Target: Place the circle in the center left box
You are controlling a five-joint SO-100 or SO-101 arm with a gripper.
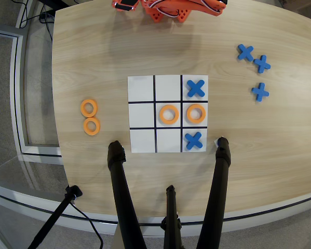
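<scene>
In the overhead view an orange circle (195, 105) lies flat inside the center left box (186, 123), the picture-right cell of the middle row of the white grid board (141, 88). A second orange ring (168, 122) lies in the board's very middle cell. Two more rings (89, 115) (92, 133) rest on the wood to the left of the board. Only a strip of the orange arm (165, 9) shows at the top edge, far from the board. Its fingers cannot be made out.
Blue crosses (195, 88) (194, 140) fill the right cells of the top and bottom rows. Three loose crosses (245, 52) (261, 64) (259, 92) lie at the right of the table. Black stand legs (118, 176) (221, 171) rise from the near edge, just below the board.
</scene>
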